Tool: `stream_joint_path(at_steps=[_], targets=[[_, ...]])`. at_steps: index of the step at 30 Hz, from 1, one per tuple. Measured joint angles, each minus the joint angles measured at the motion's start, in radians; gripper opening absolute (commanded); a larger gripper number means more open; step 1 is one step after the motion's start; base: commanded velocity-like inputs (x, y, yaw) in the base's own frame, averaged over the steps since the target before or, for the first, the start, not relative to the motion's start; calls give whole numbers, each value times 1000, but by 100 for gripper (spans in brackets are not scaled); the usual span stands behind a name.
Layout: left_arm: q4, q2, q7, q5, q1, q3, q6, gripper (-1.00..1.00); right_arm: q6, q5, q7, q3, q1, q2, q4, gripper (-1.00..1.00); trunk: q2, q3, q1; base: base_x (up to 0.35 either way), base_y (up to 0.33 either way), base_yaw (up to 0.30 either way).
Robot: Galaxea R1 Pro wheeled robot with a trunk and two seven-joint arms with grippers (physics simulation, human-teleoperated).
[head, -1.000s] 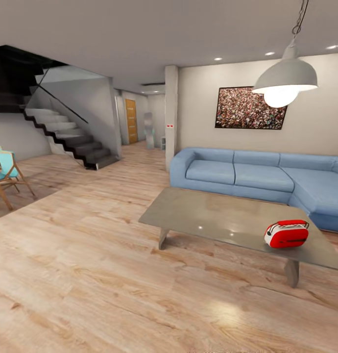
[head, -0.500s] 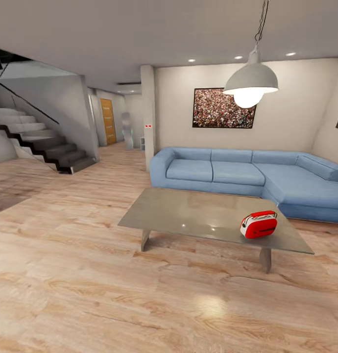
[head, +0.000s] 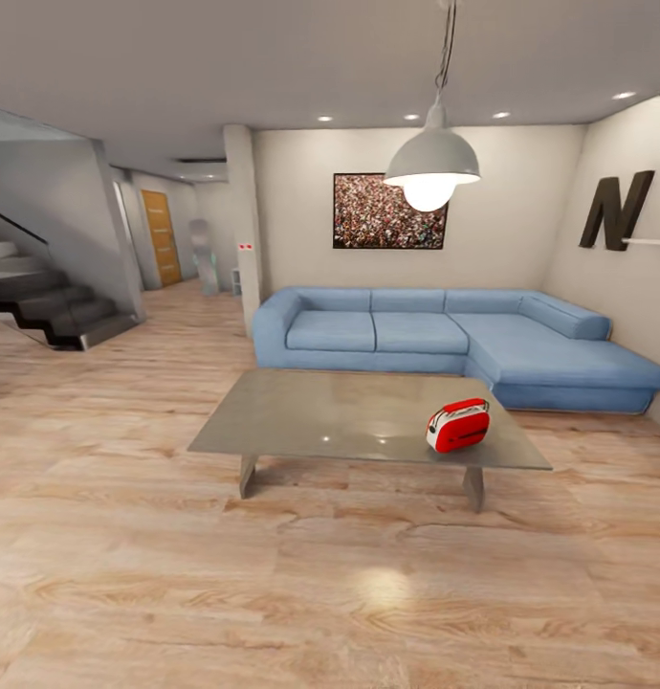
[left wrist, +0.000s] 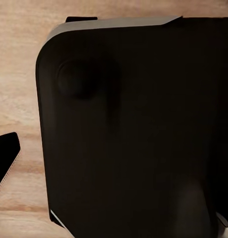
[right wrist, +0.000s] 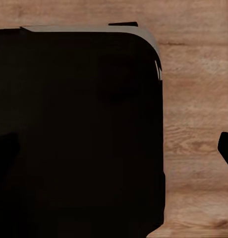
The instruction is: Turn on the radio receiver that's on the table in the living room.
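Floor (head: 129,536): light wood planks w/ visible grain, semi-gloss, lamp glare spot on it.
Table (head: 301,411): smooth grey-taupe top, glossy, picks up ceiling light dots.
Radio receiver (head: 458,426): red body, looks like shiny plastic, white band.
Sofa (head: 407,330): blue, matt, cloth-like upholstery.
Lamp (head: 431,158): smooth white dome shade, satin.
Walls: matt off-white.
Wrist views: matt black rounded body (left wrist: 139,134), prob. plastic, thin pale edge; same wood grain beneath (right wrist: 198,124).
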Motion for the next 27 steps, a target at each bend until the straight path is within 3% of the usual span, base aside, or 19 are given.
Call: stream_joint_path(at_steps=[27], targets=[[1, 0, 0, 0, 0, -1, 0, 100, 0, 1, 0, 0, 0, 0, 0, 100, 0, 0, 0, 0, 0, -285]])
